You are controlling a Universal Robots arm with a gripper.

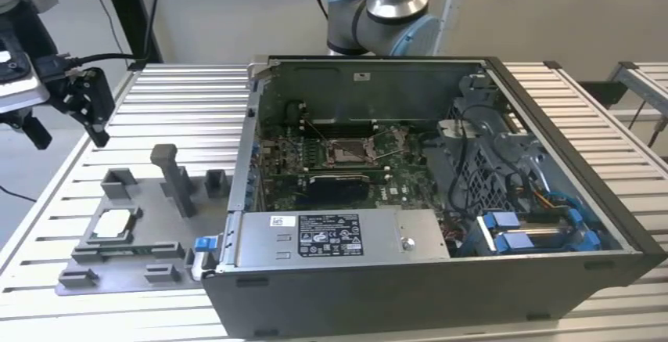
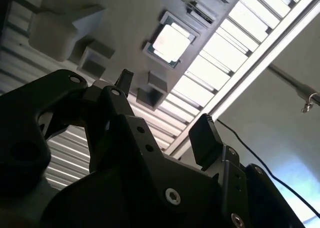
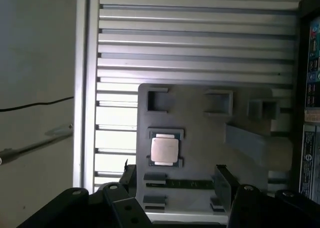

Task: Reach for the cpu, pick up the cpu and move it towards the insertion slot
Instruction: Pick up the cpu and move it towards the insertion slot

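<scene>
One small cpu (image 1: 113, 223) lies on the grey tray (image 1: 156, 228), at 8 o'clock from the insertion slot (image 1: 348, 151) in the exterior view. The gripper (image 1: 69, 135) hangs at 11 o'clock from it (fingers wide apart, holding nothing).

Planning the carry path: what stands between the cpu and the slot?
In the exterior view, a tall grey post and the case wall stand between the cpu and the slot.

Blown-out glare on slatted table (image 2: 235, 47), pincer (image 2: 163, 100) in dark silhouette.
</scene>
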